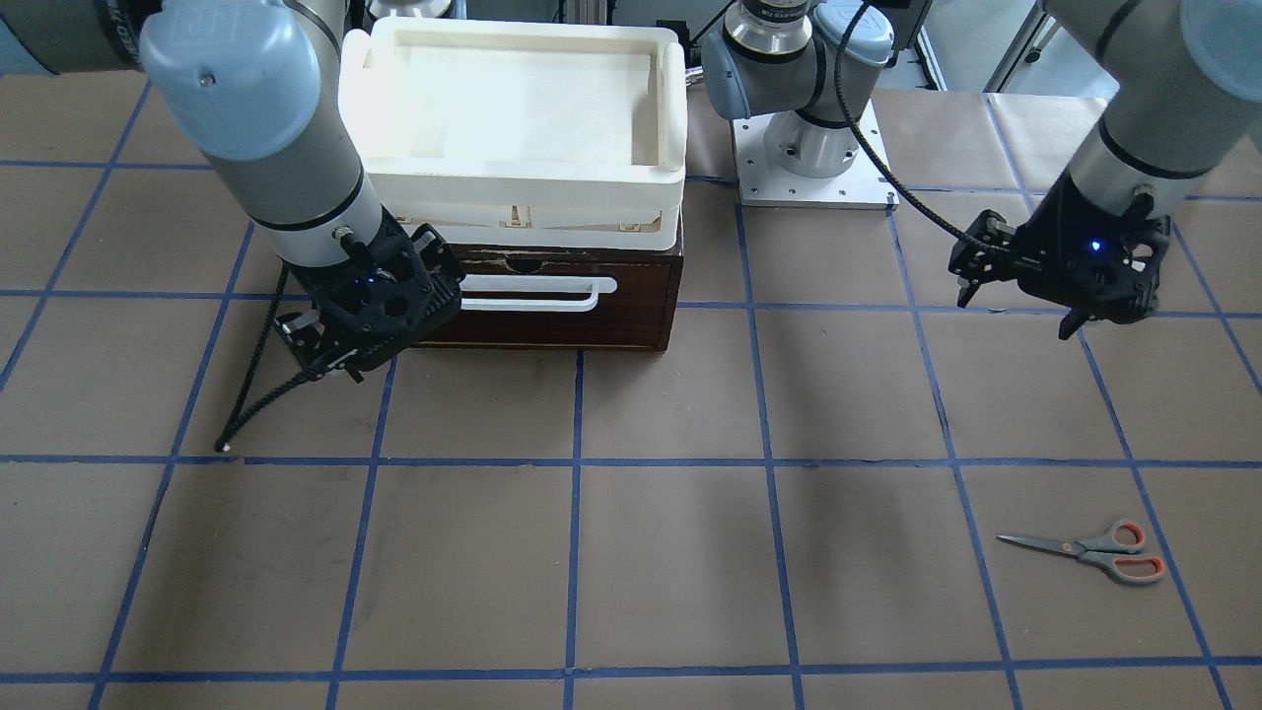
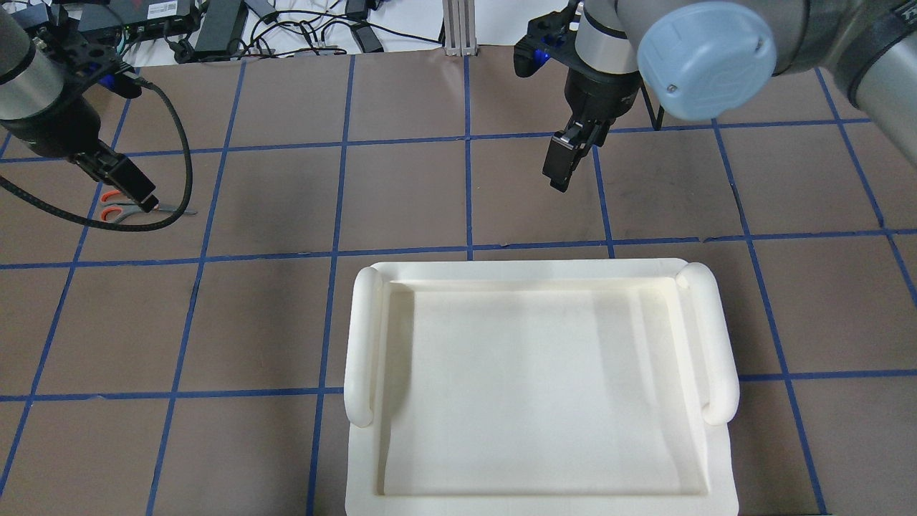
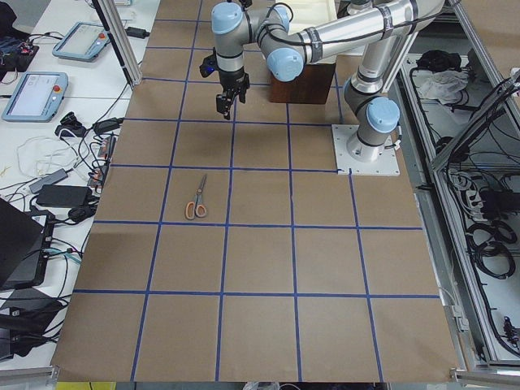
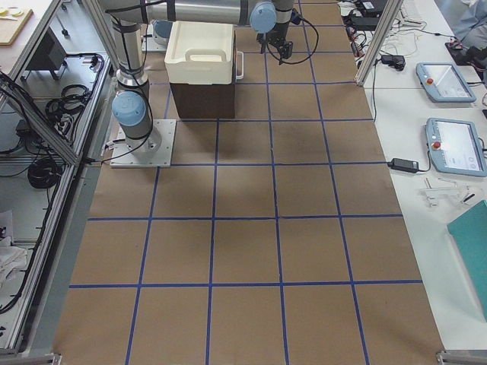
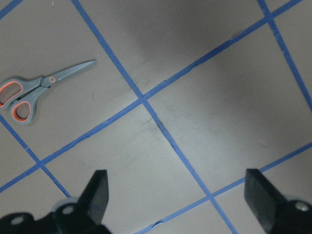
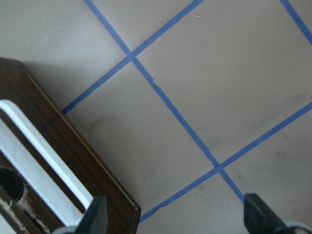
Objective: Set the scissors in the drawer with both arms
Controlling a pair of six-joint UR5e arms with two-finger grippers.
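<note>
Progress: basically nothing done yet. The scissors (image 1: 1089,550) lie flat on the table (image 1: 670,572), well apart from the drawer (image 1: 592,320), which looks shut.
Left end effector (image 5: 176,184): fingers apart, empty, hovering near the scissors.
Right end effector (image 6: 175,217): fingers apart, empty, just beside the drawer's white handle (image 1: 537,293).
Views: the front camera shows the drawer face; overhead only gets the white tray (image 2: 537,269) on top.

Left fingers (image 5: 96,192) spread wide, right fingers (image 6: 95,217) too

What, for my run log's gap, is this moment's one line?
drawer: shut | scissors: flat on table | left hand: open, apart from scissors | right hand: open, beside drawer
</note>
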